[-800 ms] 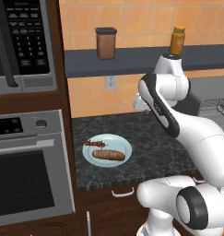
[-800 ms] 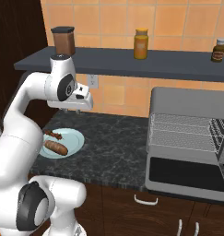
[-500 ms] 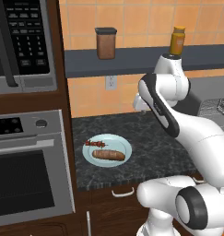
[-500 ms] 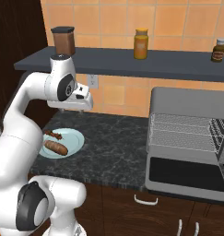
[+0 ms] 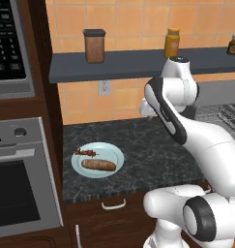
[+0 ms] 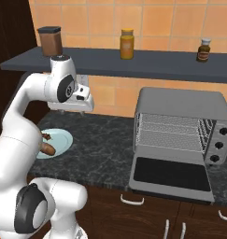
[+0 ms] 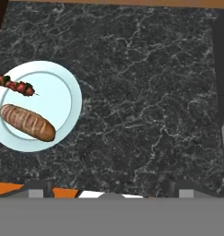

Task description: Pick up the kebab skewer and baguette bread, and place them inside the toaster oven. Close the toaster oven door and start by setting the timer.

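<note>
A: Step in hand, as I judge it: the approach to the first pick. Nothing lifted. The kebab skewer (image 7: 15,85) and the baguette bread (image 7: 26,122) both lie on the pale blue plate (image 7: 69,99), left side of the hand view; skewer nearer the top, loaf below it, close but apart.

B: Jaws?

A: Spread about as wide as they go, nothing between them. The gripper (image 6: 70,103) hangs high over the dark table (image 7: 145,101), upper left of the right base view. The plate sits off to the left of the line along the jaws, not under them.

B: Toaster oven?

A: The toaster oven (image 6: 180,126) stands at the right of the right base view. The toaster oven door (image 6: 171,174) is already folded down flat, rack exposed.

B: Next move?

A: Shift over the plate, descend, straddle the thin skewer squarely. It is slim; a skewed approach could nudge it into the loaf.
</note>
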### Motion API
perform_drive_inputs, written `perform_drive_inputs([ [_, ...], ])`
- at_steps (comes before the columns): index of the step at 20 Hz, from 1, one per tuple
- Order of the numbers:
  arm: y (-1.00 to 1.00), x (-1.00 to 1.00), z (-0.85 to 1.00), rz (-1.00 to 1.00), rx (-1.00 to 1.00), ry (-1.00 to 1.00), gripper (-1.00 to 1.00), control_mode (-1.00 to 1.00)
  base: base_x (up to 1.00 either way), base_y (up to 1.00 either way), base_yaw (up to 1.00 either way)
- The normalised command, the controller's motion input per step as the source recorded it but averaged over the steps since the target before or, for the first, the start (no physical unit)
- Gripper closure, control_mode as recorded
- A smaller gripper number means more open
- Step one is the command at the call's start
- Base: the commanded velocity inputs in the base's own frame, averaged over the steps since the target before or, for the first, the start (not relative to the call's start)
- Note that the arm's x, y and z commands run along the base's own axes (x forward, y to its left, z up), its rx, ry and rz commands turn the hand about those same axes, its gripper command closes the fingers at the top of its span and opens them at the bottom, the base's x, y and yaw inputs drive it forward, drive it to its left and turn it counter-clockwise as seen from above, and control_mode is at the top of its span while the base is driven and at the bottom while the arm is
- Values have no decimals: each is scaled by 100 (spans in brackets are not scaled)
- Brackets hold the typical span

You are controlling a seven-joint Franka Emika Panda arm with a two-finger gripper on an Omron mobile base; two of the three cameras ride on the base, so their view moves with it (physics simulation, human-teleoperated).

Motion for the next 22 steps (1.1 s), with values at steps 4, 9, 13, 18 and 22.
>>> perform_drive_inputs([
  [4, 0, 0, 0, 0, 0, 0, -100, 100, 1, -41, 0],
  [9, 0, 0, 0, 0, 0, 0, -100, 100, 2, -22, 0],
  [13, 0, 0, 0, 0, 0, 0, -100, 100, 0, 0, 0],
  [18, 0, 0, 0, 0, 0, 0, -100, -100, 0, 0, 0],
  [22, 0, 0, 0, 0, 0, 0, -100, -100, 0, 0, 0],
])
